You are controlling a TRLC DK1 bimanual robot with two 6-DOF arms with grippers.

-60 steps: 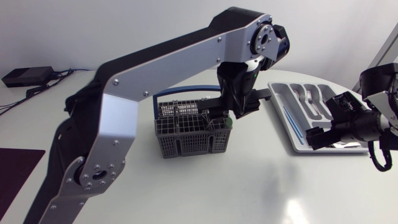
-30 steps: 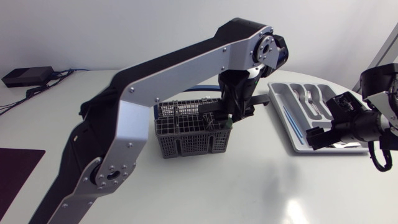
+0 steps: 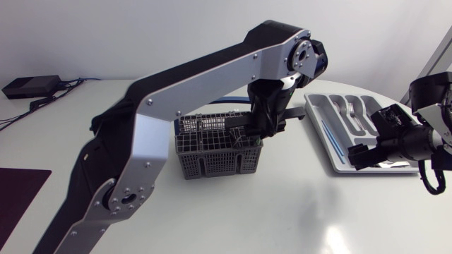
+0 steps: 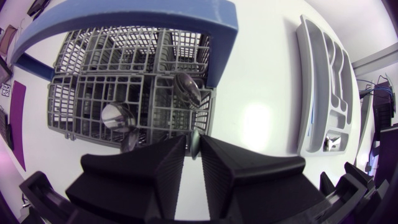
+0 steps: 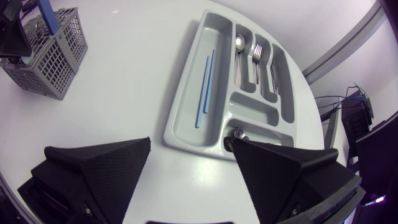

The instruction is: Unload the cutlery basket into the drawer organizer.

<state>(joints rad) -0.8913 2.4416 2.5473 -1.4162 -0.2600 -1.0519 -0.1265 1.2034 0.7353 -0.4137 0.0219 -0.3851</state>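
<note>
Head view: my left arm reaches across the table [image 3: 282, 212] and its left gripper [image 3: 258, 132] is just above the right-hand end of the cutlery basket [image 3: 212, 156], which stands near the table's middle. The drawer organizer [image 3: 326, 125] lies by the table's right edge, well apart from the basket. My right gripper [image 3: 373, 143] hangs over the organizer's near end.

Left wrist view: the left gripper [image 4: 193, 148] is drawn narrow, and its tips pinch the top of a slim cutlery piece [image 4: 194, 139] standing in a basket cell by the blue handle [image 4: 124, 18]. Two spoons [image 4: 186, 88] stand bowl-up in the cells ahead.

Right wrist view: the right gripper [image 5: 191, 146] is spread wide and holds nothing. Ahead of it the organizer [image 5: 183, 109] carries blue sticks [image 5: 205, 87] in its long compartment and a spoon with forks [image 5: 258, 53] beyond. Another spoon [image 5: 239, 132] lies in the small compartment nearest me. The basket [image 5: 46, 53] stands well away.

I judge the step in hand is picking this piece from the basket, with more cutlery left to unload. Next comes a straight lift, so the piece clears the grid and the handle without dragging the basket. Then I carry it to a matching compartment.
</note>
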